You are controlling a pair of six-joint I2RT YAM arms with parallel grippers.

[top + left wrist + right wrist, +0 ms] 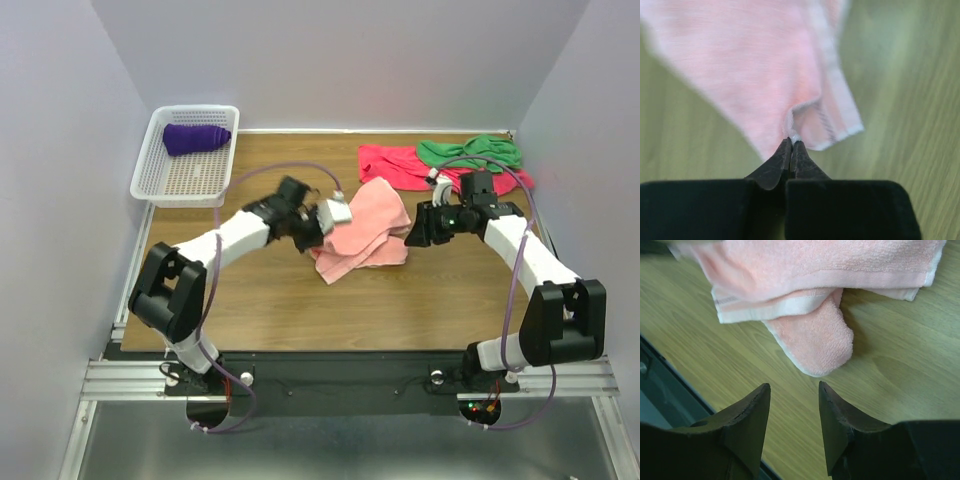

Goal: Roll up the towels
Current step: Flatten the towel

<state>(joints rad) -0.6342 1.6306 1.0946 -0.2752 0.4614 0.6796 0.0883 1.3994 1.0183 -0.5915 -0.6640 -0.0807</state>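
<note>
A crumpled salmon-pink towel [365, 235] lies in loose folds at the table's middle. My left gripper [318, 238] is at its left side, shut on a hemmed edge of the towel [765, 65]; the fingertips [791, 142] pinch a small fold. Just right of the towel, my right gripper [411, 237] stands open and low over the wood. In the right wrist view, a rounded towel corner [820, 340] lies just ahead of the right gripper [794, 390], which holds nothing. A crimson towel [392, 165] and a green towel [470, 150] lie heaped at the back right.
A white mesh basket [170, 185] stands at the back left with a rolled purple towel [195, 137] inside. The grey walls close in on both sides and behind. The table's front edge [670, 375] is well away from the right gripper.
</note>
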